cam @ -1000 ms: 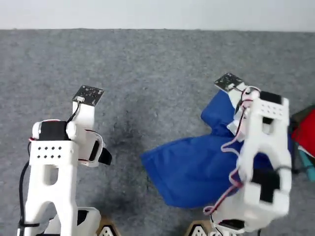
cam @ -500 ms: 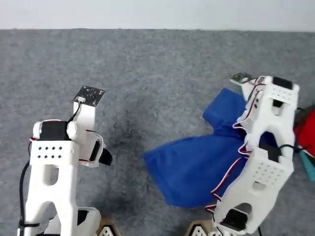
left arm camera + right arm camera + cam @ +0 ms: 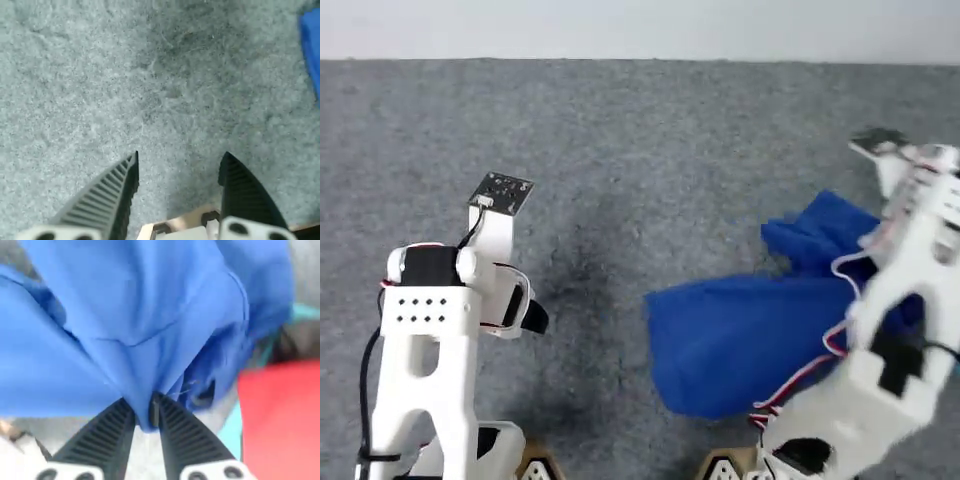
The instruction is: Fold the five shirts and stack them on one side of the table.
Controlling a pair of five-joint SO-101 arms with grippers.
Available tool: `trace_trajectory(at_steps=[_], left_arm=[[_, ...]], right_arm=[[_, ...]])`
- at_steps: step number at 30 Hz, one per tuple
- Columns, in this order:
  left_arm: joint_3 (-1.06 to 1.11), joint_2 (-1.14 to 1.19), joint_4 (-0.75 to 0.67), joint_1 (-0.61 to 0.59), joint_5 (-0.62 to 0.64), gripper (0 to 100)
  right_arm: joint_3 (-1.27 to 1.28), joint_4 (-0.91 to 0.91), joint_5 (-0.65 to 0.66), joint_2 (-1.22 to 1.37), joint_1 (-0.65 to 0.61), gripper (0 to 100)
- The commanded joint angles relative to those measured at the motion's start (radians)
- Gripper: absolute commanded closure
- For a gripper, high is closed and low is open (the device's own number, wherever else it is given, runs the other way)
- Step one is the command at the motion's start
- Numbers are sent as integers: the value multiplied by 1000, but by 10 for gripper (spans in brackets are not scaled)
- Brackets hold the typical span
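Grey felt-like mat (image 3: 640, 130) covers the whole work surface, fuzzy texture, fibres plain in the left wrist view (image 3: 90, 80). Darker smudge (image 3: 582, 262) on the mat near the middle, also seen close up (image 3: 180, 30). Pale wall strip (image 3: 640, 28) runs along the far edge, straight border where they meet.

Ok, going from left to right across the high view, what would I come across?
left arm → blue shirt → right arm
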Motion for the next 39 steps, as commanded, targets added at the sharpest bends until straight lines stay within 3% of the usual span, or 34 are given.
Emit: trace_trajectory(at_steps=[1,7,10,14,19,23,27,32,39], left_arm=[[-7,-25,-28,9,8,750],[-7,-23,-71,54,8,750],[-7,-23,-71,163,9,750],[-10,-12,-101,322,14,750],[-93,173,-132,361,15,750],[-255,408,-92,354,28,750],[-539,644,8,374,97,750],[-889,884,104,473,126,750],[-1063,1026,104,609,247,703]], right_arm=[[189,41,126,-156,150,984],[486,38,370,-363,409,980],[588,33,390,-455,484,972],[753,-54,393,-555,585,850],[945,-162,572,-659,783,765],[1017,-223,611,-754,786,793],[1132,-298,598,-872,786,816],[1264,-444,485,-1086,737,816],[1315,-547,118,-1419,503,815]])
